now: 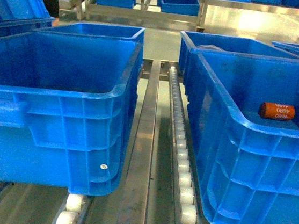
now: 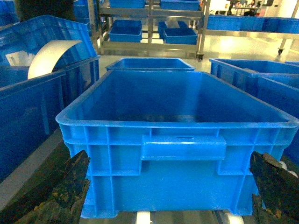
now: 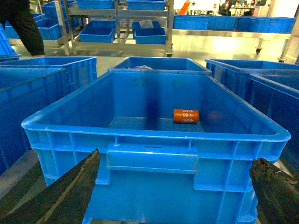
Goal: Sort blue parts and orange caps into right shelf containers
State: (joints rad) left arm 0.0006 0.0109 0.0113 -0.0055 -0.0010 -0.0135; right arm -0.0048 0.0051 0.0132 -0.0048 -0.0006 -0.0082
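Your right end effector (image 3: 175, 196) sits low in front of the right tote (image 3: 152, 161), its two dark fingers (image 3: 60, 196) spread wide to either side of the tote's near wall and handle, holding nothing. Past that wall, on the tote floor toward the far end and a little right of centre, lies one orange cap (image 3: 186, 116) on its side, pale print facing you, well apart from the fingers. In the head view the same cap (image 1: 276, 111) shows deep inside the right tote (image 1: 242, 155); neither end effector appears there. Your left end effector (image 2: 170, 196) is likewise spread wide, its worn fingers (image 2: 58, 196) at the bottom corners of the wrist view, empty, in front of the left tote (image 2: 182, 154); you can see no parts on that tote's floor. Between the two totes run a metal rail (image 1: 140, 159) and a roller track (image 1: 183, 175). Behind each front tote stands another blue tote (image 1: 102, 31). Further back are metal racks (image 3: 121, 28) carrying more blue bins, and a person (image 3: 21, 23) in dark clothes stands at the left.
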